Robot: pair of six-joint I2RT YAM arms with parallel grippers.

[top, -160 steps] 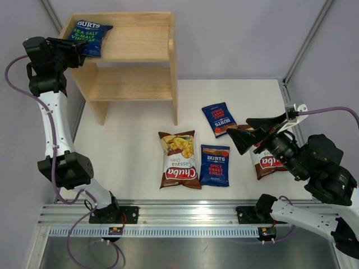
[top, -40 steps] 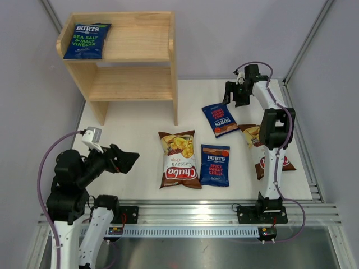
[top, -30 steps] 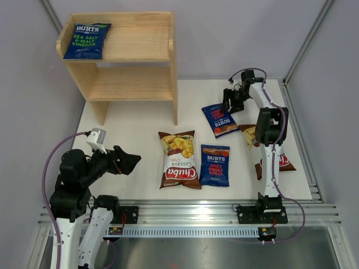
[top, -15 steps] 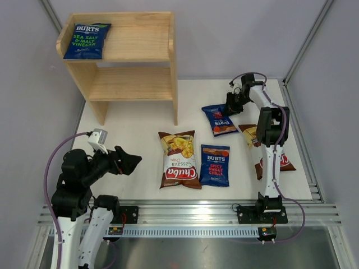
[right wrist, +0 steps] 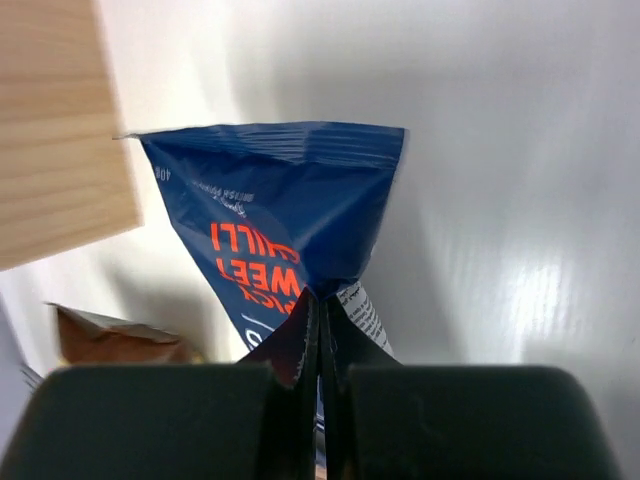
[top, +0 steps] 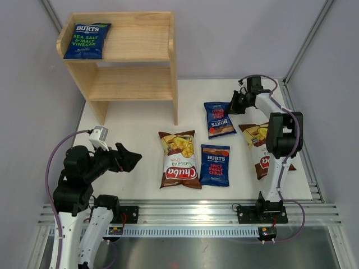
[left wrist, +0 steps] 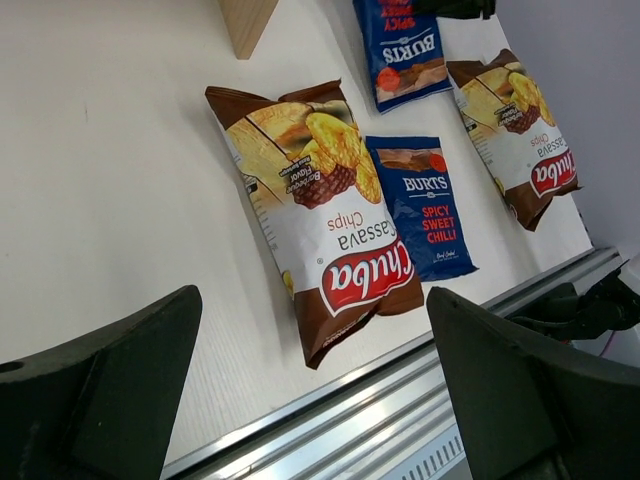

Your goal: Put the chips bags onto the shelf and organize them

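Since 0.5 s ago the right fingers [right wrist: 321, 325] have clenched on the right edge of the far red-lettered Burts bag [top: 219, 119], and the bag now lies straighter. It lies on the desk [top: 129, 134], right of the shelf [top: 140, 42]. Left fingers [top: 130, 158] are spread wide, holding nothing, near-left.

Progress: 1 of 5 shelved, the green-lettered Burts bag [top: 87, 40], top tier, left end. Remaining: 4, namely the pinched bag, the near Burts bag [top: 215, 165], the centre Chuba bag [top: 178, 159] and the right Chuba bag [top: 262, 147].
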